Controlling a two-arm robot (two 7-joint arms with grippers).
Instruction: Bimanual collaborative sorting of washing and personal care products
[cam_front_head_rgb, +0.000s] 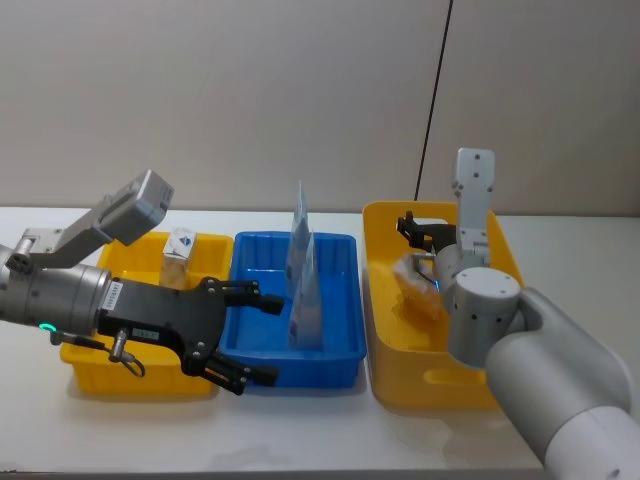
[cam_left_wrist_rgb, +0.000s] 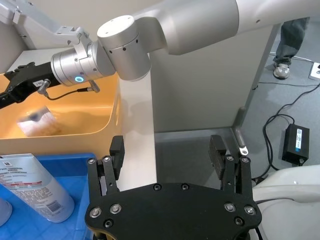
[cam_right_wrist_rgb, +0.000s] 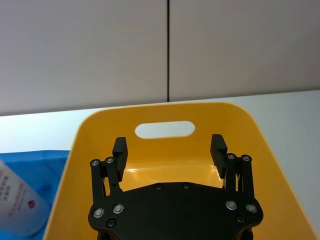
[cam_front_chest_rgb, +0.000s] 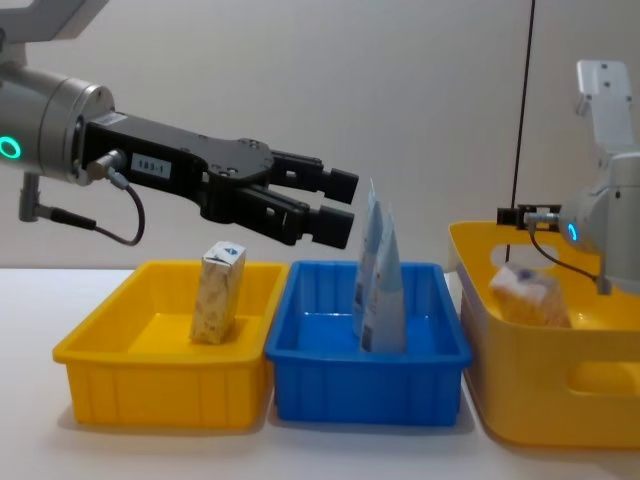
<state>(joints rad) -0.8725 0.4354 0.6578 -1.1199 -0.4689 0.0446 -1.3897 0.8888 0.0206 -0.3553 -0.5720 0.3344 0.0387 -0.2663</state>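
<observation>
Head view suggests sorting is nearly done: the cream carton stands in the yellow tray at left, tubes in the blue tray mid-frame, a patterned carton in the bin at right, and the left hand and right hand are open, empty.

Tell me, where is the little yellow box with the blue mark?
The small cream-yellow carton stands upright in the yellow tray on the robot's left, next to the blue tray.
</observation>
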